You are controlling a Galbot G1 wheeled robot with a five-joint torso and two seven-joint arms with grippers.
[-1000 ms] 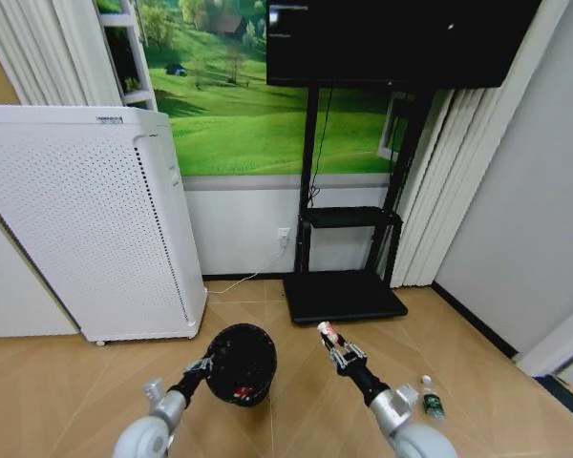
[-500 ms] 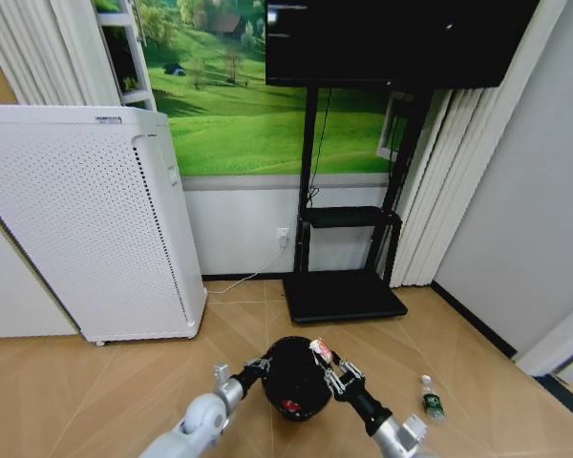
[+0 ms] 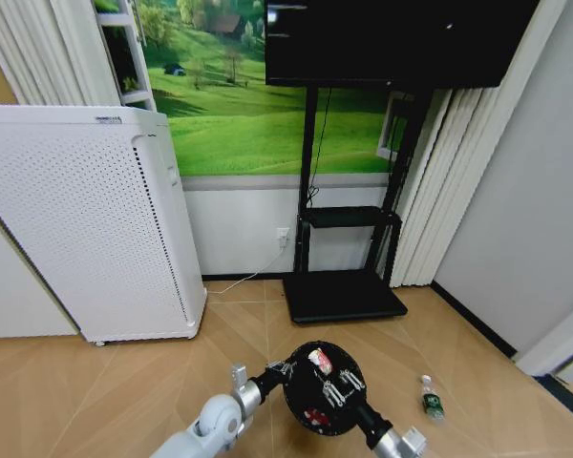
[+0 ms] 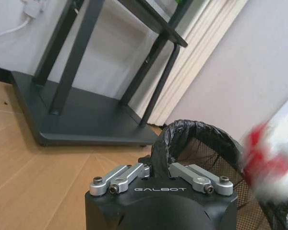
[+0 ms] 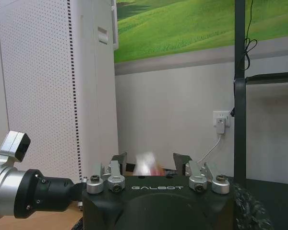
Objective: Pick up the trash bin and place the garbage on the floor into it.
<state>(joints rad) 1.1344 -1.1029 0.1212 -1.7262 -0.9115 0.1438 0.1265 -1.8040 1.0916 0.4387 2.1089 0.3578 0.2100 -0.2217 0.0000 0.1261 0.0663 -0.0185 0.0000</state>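
The left tool (image 3: 283,370) is clenched on the near rim of the trash bin (image 3: 306,412), and the left wrist view shows its fingers (image 4: 127,173) pinching the black liner at that rim. The left arm reaches forward and inward from low on the robot's left, holding the one bin up off the floor in front of the robot. The right tool (image 3: 332,384) hangs just over the bin's open mouth, its arm coming up from the robot's right; its fingers (image 5: 116,163) stand apart in the right wrist view, released, with a blurred red-and-white wrapper (image 3: 319,360) between and just ahead of them — over the bin's opening, touching neither finger as far as can be told. Below that tool, inside the bin, lies a second red-and-white piece (image 3: 314,416). That makes two red-and-white pieces of garbage at the bin, and one clear bottle (image 3: 431,401) with a green label lying on the floor to the right of the right tool, well apart from the bin. Farther off stand a black TV stand (image 3: 344,286) straight ahead and a tall white perforated appliance (image 3: 86,229) to the left of the left tool.
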